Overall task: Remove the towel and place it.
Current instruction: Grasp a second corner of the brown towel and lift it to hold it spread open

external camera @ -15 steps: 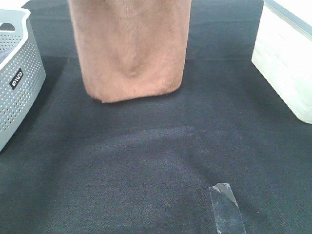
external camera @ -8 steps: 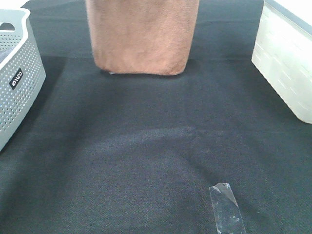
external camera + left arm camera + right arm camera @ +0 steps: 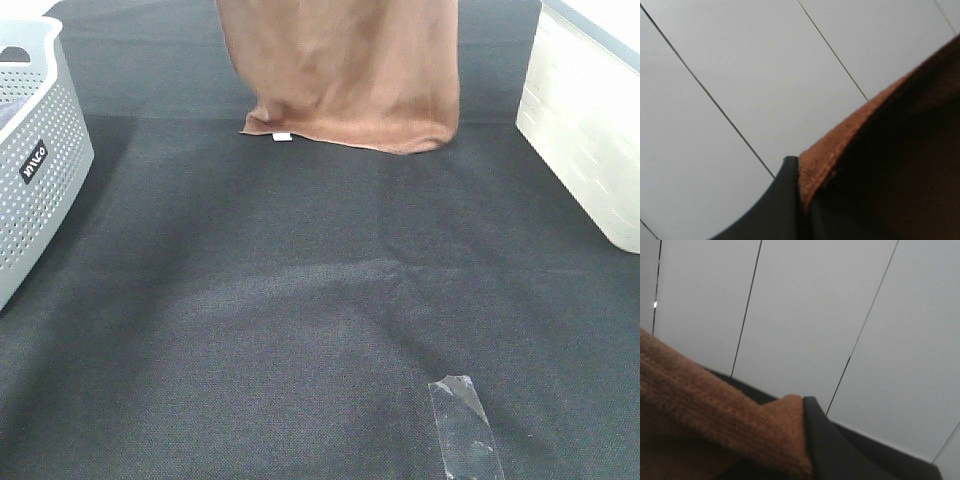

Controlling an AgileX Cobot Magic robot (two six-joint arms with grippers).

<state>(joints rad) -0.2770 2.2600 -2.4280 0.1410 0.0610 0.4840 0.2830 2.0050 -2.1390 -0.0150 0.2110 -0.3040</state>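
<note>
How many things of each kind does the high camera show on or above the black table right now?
brown towel: 1
grey perforated basket: 1
white bin: 1
strip of clear tape: 1
Total: 4

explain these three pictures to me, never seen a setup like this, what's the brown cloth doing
This is a robot with two arms, each ending in a gripper. The wide picture comes from a camera mounted high, looking down on a table covered in black cloth. The other two come from cameras on the arms' wrists. There the left gripper and the right gripper each pinch an edge of the brown towel, which hangs down from them; its white tag shows at the lower edge. On the table sit a grey basket at the left, a white container at the right and a strip of clear tape near the front.
</note>
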